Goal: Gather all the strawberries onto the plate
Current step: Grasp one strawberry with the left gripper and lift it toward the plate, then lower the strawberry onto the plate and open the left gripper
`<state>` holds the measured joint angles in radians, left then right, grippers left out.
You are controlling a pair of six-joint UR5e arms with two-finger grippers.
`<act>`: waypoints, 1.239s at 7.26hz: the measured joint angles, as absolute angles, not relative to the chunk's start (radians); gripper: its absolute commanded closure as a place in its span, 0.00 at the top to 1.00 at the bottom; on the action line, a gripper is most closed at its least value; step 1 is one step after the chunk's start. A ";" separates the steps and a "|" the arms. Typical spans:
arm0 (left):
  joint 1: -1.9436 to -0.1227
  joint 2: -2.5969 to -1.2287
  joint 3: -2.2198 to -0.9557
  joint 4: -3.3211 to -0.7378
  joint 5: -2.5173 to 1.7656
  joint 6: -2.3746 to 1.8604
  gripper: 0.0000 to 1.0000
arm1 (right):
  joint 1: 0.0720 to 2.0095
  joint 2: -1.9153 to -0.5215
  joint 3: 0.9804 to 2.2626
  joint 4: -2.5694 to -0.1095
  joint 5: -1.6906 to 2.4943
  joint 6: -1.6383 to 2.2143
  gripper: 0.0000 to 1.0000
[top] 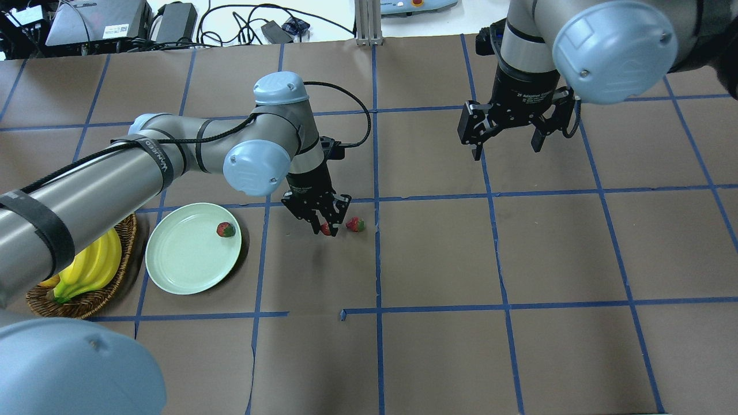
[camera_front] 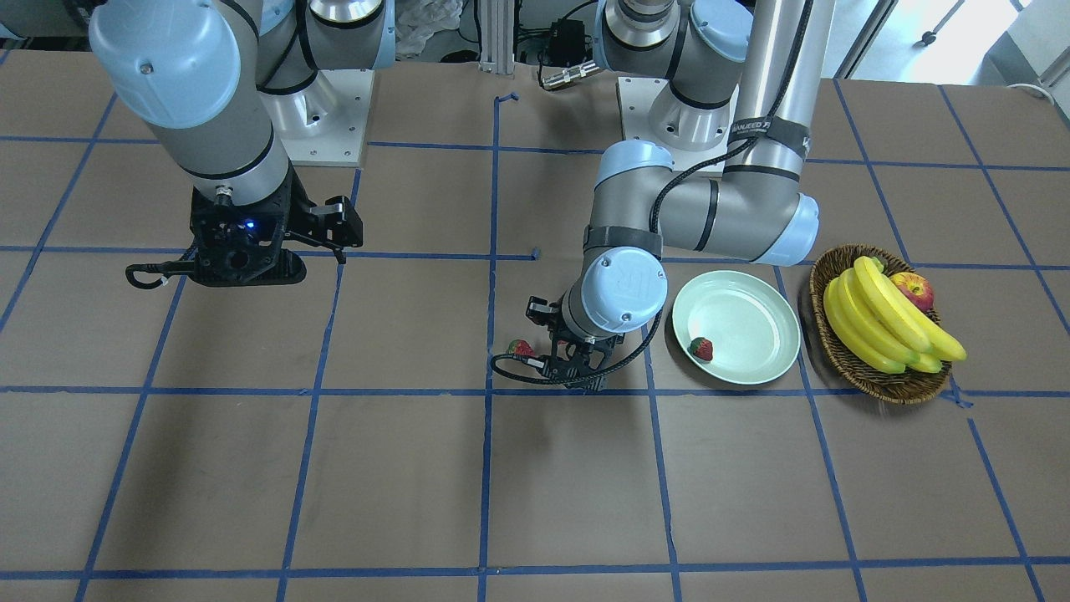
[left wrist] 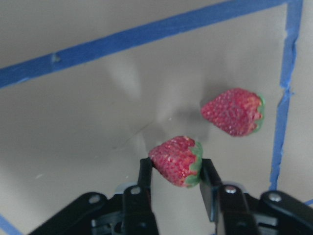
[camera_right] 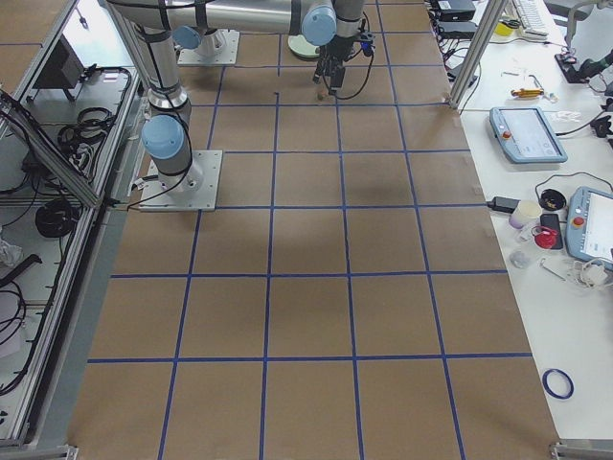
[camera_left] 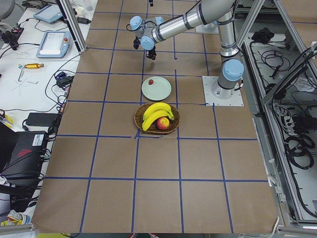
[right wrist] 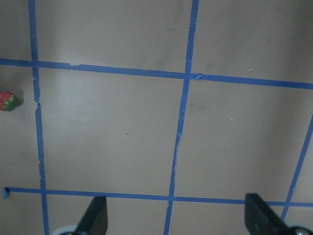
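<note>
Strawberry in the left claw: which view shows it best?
Left wrist-mounted: the strawberry fills the foreground, gripped in the left claw. Overhead shows only a small red speck; front-facing hides it behind the claw; side views are too distant.

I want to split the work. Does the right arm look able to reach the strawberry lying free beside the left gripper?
Probably yes: the free strawberry lies uncovered, open toward the right gripper, though the left gripper sits close.

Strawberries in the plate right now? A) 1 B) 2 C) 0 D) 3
A: only one strawberry lies in the plate. The second strawberry is gripped in the left gripper, and the third strawberry lies loose beside it.
</note>
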<state>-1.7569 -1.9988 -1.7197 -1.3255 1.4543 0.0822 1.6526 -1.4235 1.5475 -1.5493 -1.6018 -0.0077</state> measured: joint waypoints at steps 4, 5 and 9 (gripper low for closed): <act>-1.550 -1.912 -1.728 -1.477 1.698 0.285 0.00 | 1.652 -1.424 1.547 -1.549 -1.603 -0.008 1.00; -1.482 -1.912 -1.735 -1.486 1.744 0.370 0.00 | 1.652 -1.423 1.547 -1.549 -1.603 -0.008 1.00; -1.352 -1.968 -1.779 -1.435 1.830 0.511 0.88 | 1.652 -1.423 1.548 -1.549 -1.602 -0.008 1.00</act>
